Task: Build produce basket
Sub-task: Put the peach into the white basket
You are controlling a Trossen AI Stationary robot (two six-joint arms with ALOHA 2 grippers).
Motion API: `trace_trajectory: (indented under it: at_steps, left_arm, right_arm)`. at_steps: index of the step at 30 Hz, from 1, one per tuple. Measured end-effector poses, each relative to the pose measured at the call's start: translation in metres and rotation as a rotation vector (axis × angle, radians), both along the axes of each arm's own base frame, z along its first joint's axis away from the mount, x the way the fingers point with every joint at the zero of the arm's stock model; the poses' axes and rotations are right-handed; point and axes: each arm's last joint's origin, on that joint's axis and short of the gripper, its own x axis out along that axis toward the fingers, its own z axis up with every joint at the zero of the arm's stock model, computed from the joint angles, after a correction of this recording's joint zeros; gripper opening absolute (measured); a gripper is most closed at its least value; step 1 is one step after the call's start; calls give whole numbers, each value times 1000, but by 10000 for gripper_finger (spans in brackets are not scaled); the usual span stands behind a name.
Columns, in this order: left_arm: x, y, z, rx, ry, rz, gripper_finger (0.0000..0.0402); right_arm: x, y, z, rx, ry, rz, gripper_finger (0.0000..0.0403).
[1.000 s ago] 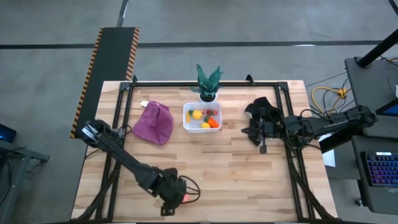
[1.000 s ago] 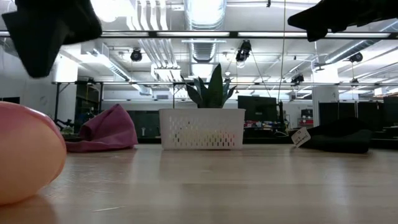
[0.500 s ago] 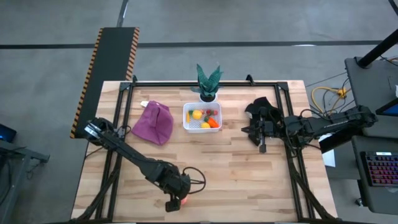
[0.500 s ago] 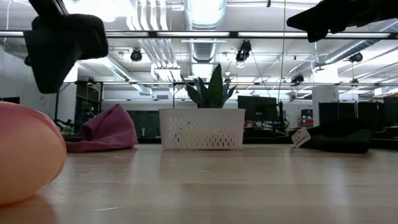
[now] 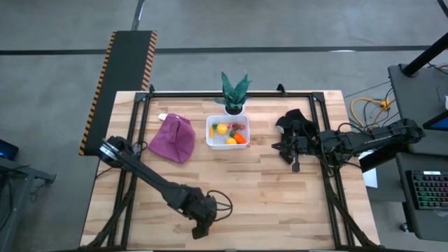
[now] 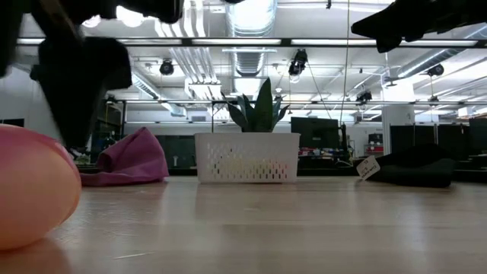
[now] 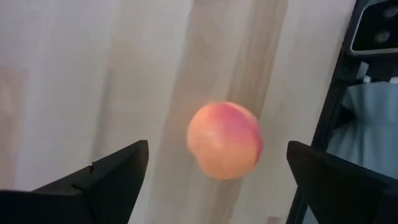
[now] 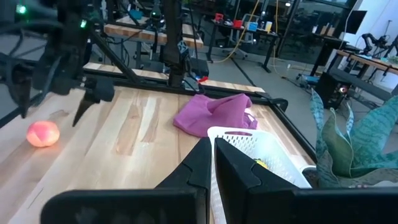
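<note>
- Since a second ago, the left gripper [image 5: 199, 229] has come down a little over the pale wooden slat table [image 5: 280, 210], and its jaws have spread from partly open to wide.
- From the left wrist view, the two dark fingers [image 7: 112, 177] stand far apart with nothing between them; the round peach-pink toy fruit [image 7: 224, 140] lies on the wood beyond them, untouched.
- That fruit sits alone near the table's front edge, well apart from the small white square plastic basket with perforated sides [image 5: 227, 132].
- Inside the basket lie a yellow toy lemon [image 5: 222, 129], an orange toy carrot [image 5: 240, 138] and tiny red berries [image 5: 239, 127].
- A crumpled purple cloth [image 5: 173, 138] lies just left of the basket, and a green potted plant [image 5: 234, 92] stands just behind it.
- Over the table's right side, beside a black cloth [image 5: 294, 120], the right gripper [image 5: 295, 166] waits, its fingers [image 8: 230, 165] pressed together and empty.
</note>
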Motion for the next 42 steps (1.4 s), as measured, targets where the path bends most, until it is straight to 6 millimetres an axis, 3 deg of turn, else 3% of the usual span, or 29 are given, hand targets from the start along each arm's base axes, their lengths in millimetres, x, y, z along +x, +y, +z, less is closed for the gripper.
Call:
trace_trajectory:
  at_steps: [15, 33, 37, 42]
  left_arm:
    - [13, -16, -44, 26, 100, -3, 367]
    - [12, -15, -57, 70, 114, 6, 367]
    - [12, -14, -57, 75, 114, 5, 348]
    - [11, -13, -58, 81, 122, 8, 297]
  right_arm:
    - [0, 0, 0, 0, 0, 0, 13]
    - [0, 0, 0, 7, -1, -2, 13]
    - [0, 0, 0, 7, -1, -2, 13]
    - [0, 0, 0, 7, 0, -2, 13]
